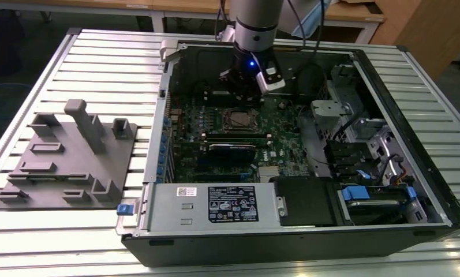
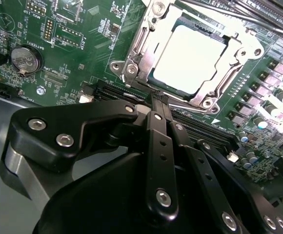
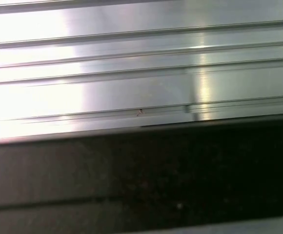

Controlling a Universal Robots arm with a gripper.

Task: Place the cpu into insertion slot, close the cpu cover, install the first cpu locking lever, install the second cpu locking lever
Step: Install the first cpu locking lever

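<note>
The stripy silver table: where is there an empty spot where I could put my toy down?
The table is bare behind the grey fixture plate, in front of it along the near edge, and at the exterior view's right beyond the computer case. Inside the case it is crowded with the circuit board, cables and drive bays.

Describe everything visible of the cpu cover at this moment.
The cpu cover is a thin frame of bright silver metal with a square window. It lies flat, closed over the socket on the green motherboard, and the cpu shows pale grey through the window. Screw heads sit by its corners. In the second wrist view the gripper, fingers together, points at one edge; whether it touches cannot be told.
</note>
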